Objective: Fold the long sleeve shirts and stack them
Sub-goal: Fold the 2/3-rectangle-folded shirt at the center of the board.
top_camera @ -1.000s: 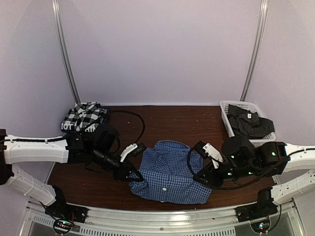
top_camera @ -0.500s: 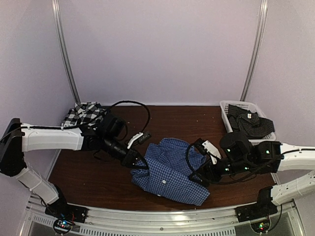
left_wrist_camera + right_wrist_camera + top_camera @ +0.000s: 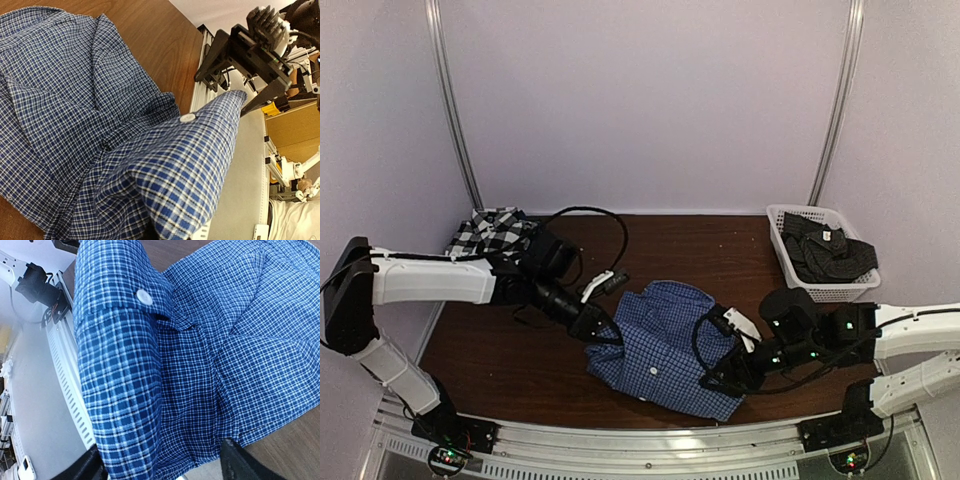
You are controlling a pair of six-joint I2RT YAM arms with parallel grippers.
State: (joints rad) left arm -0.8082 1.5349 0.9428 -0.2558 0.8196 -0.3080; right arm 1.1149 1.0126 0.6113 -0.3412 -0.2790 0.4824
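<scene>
Blue check shirt [image 3: 665, 340] lies rumpled mid-bench, twd the near edge. L pincer [image 3: 600, 333] is nipped onto its left edge, cloth lifted off the wood. R pincer [image 3: 718, 380] is open around a fold at its near-right corner, buttoned cuff raised. Plaid shirt [image 3: 490, 233] sits at far-left corner. Dark shirt [image 3: 830, 255] is in basket [image 3: 775, 225] at far-right corner.

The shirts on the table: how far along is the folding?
Done: the plaid shirt lies set aside back left. In hand: the left gripper appears to grip the half-folded blue check shirt, the right gripper is open around it. Left: finishing it, stacking it, then the dark shirts in the basket.
</scene>
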